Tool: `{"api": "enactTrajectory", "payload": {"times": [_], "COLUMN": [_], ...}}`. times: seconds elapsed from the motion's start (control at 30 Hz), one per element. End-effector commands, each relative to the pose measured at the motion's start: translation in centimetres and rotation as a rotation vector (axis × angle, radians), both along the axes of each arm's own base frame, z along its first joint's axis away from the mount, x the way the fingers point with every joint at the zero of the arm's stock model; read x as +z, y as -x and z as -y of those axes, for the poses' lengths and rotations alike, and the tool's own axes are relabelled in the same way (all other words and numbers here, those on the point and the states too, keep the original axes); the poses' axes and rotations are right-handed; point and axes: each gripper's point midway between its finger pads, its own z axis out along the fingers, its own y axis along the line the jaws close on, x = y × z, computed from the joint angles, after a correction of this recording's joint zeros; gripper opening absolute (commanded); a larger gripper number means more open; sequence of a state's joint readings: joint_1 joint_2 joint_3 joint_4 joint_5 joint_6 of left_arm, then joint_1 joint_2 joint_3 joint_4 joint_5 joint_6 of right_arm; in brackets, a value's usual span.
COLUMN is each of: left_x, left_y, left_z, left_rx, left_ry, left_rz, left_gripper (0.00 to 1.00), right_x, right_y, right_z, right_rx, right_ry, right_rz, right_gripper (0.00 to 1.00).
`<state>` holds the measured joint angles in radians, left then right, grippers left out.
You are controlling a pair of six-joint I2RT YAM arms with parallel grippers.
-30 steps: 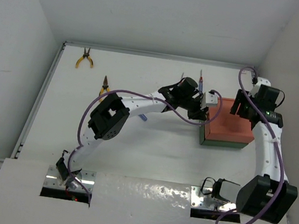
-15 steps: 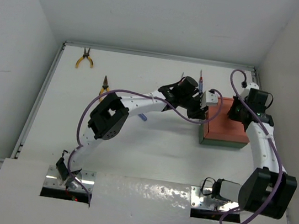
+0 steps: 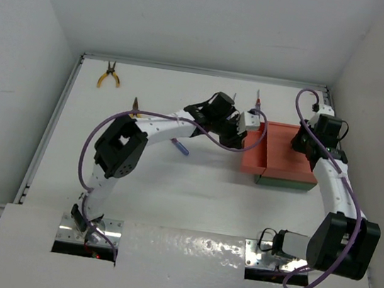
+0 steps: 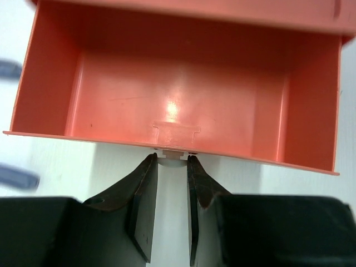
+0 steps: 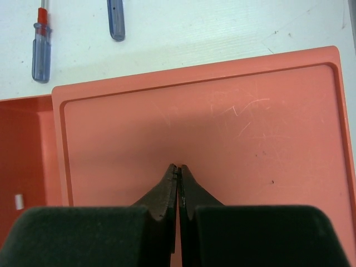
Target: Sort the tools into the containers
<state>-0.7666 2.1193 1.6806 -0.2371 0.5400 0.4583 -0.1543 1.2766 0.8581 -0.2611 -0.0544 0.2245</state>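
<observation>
My left gripper [image 4: 171, 158] is shut on a small white tab on the near wall of the orange-red tray [image 4: 178, 100], which is empty. From above, that tray [image 3: 254, 149] sticks out to the left of a flat orange panel [image 3: 291, 158] lying over the dark green container [image 3: 283, 183]. My left gripper [image 3: 250, 124] is at the tray's left end. My right gripper [image 5: 178, 167] is shut with nothing in it, its tips at the orange panel [image 5: 211, 122]. Two screwdrivers [image 5: 40, 47] [image 5: 115, 22] lie beyond the panel. One pair of pliers [image 3: 109, 75] lies at the far left.
A second pair of pliers [image 3: 135, 107] is partly hidden behind the left arm. A blue-handled screwdriver [image 3: 181, 146] lies under that arm's forearm. White walls close in the table on the left, back and right.
My left gripper has moved left, drawing the orange-red tray out so its inside shows. My right gripper has shut and swung in over the orange panel.
</observation>
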Motion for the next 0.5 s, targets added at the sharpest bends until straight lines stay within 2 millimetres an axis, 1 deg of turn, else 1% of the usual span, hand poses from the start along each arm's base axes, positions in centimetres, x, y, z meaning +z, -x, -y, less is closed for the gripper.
{"api": "enactTrajectory", "payload": {"times": [0.0,0.1,0.13,0.2,0.4,0.43,0.47], "left_x": [1.8,1.6,2.0,2.3,2.1,2.3,2.6], "left_y": [-1.0,-0.7,-0.7,-0.8,-1.4,-1.3,-1.3], "left_z": [-2.7,-3.6,-3.7,-4.1,-5.0,-4.8,-4.7], "left_rx": [0.046,0.057,0.061,0.071,0.095,0.086,0.084], "left_ry": [-0.023,-0.033,-0.032,-0.033,-0.046,-0.039,-0.032], "left_rz": [0.065,0.054,0.055,0.056,0.07,0.066,0.066], "left_gripper": [0.0,0.0,0.0,0.0,0.0,0.12,0.22], "right_x": [-5.0,-4.9,-4.9,-4.9,-5.0,-5.0,-4.9], "right_y": [3.8,3.7,3.7,3.8,3.9,3.9,3.8], "right_z": [-0.2,-0.3,-0.3,-0.3,-0.4,-0.4,-0.5], "right_rx": [-0.009,0.002,0.004,0.01,0.02,0.022,0.025], "right_ry": [-0.01,-0.012,-0.01,-0.005,-0.005,-0.006,-0.009], "right_rz": [-0.207,-0.205,-0.204,-0.205,-0.209,-0.206,-0.202], "right_gripper": [0.0,0.0,0.0,0.0,0.0,0.0,0.0]}}
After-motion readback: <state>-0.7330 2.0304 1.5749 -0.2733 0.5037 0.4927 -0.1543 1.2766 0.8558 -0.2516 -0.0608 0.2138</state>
